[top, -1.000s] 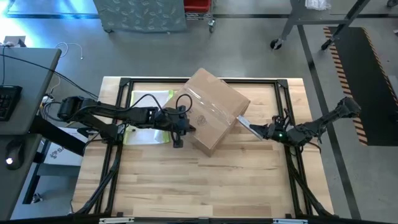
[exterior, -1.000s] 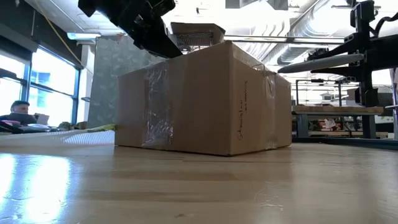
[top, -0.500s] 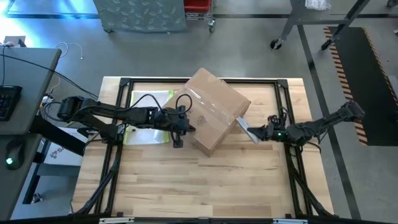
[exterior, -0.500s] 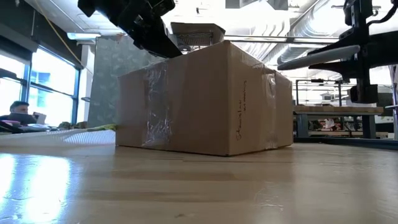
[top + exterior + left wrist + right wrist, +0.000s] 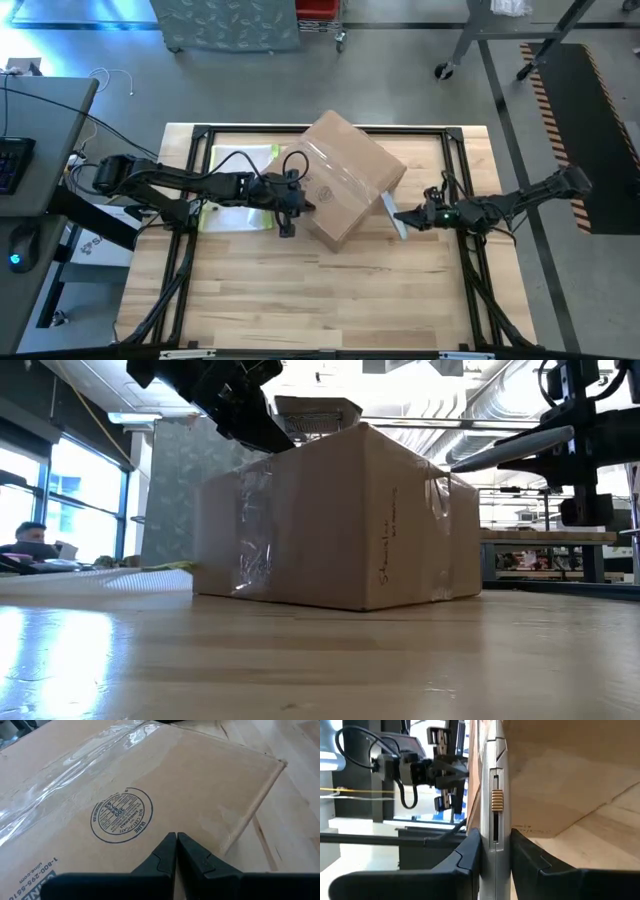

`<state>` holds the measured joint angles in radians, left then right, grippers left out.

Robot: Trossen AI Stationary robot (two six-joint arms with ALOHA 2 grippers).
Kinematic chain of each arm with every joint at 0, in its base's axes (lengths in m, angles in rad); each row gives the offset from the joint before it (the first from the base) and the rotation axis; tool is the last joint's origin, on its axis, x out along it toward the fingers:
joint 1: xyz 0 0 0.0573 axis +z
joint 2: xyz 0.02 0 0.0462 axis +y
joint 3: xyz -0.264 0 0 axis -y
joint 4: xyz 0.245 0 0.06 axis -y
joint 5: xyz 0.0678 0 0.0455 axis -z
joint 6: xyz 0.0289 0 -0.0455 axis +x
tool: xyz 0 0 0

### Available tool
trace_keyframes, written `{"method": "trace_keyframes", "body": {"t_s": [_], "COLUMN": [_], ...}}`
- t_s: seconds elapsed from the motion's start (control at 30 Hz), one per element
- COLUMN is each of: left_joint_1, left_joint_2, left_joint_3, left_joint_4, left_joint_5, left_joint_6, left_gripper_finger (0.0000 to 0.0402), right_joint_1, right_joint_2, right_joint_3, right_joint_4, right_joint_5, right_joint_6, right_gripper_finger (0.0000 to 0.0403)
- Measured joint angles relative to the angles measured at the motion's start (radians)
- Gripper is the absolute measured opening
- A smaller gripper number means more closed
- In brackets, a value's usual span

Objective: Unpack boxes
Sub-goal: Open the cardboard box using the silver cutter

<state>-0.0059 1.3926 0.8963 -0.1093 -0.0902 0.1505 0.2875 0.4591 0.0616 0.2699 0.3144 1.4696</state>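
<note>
The brown cardboard box (image 5: 342, 190) stands on its bottom at the table's middle, turned at an angle, with clear tape along its top. My left gripper (image 5: 176, 840) is shut and sits on the box top beside a round printed stamp (image 5: 121, 815); the high view shows that gripper (image 5: 303, 205) at the box's left side. My right gripper (image 5: 405, 216) is right of the box, shut on a grey box cutter (image 5: 392, 212) with a yellow slider (image 5: 497, 800). The cutter (image 5: 505, 452) points at the box's upper right edge; whether it touches the box does not show. My left gripper rests its shut fingertips (image 5: 165, 851) on the box's top face (image 5: 200, 815), near the left near edge, slanting down from the table's left. The box stays flat on the table. My right gripper pinches the cutter's handle (image 5: 495, 820) between its two fingers (image 5: 470, 852), coming about level from the table's right. The cutter is lifted clear of the table and lies beside the box's right side wall (image 5: 555, 780).
A flat clear sleeve with a yellow edge (image 5: 240, 190) lies left of the box under my left arm. A black frame (image 5: 200, 135) runs around the tabletop. Bare wood (image 5: 330, 290) stretches toward the near edge. A person (image 5: 30, 535) sits beyond the table's left.
My right gripper has turned and drawn slightly toward the near edge, swinging the cutter from slanting at the box's right side to lying more along it. The box has slid a little toward the right. My left gripper has kept still on the box top.
</note>
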Motion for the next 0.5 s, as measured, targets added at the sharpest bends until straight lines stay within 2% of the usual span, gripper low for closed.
{"method": "trace_keyframes", "body": {"t_s": [0.17,0.27,0.4,0.5], "left_joint_1": [0.000,0.000,0.001,0.001], "left_joint_2": [0.000,-0.005,-0.036,-0.072], "left_joint_3": [0.000,0.000,0.003,0.022], "left_joint_4": [0.001,0.003,-0.002,0.009], "left_joint_5": [0.001,-0.013,-0.087,-0.132], "left_joint_6": [0.000,0.000,-0.039,-0.075], "left_gripper_finger": [0.0000,0.0000,0.0000,0.0000], "right_joint_1": [-0.015,-0.026,-0.025,-0.027], "right_joint_2": [0.000,-0.001,-0.002,-0.003], "right_joint_3": [0.000,0.000,0.014,0.049], "right_joint_4": [0.004,0.004,-0.024,-0.079], "right_joint_5": [-0.078,-0.204,-0.380,-0.454], "right_joint_6": [-0.004,-0.019,-0.132,-0.205], "right_gripper_finger": [0.0059,0.0059,0.0059,0.0059]}}
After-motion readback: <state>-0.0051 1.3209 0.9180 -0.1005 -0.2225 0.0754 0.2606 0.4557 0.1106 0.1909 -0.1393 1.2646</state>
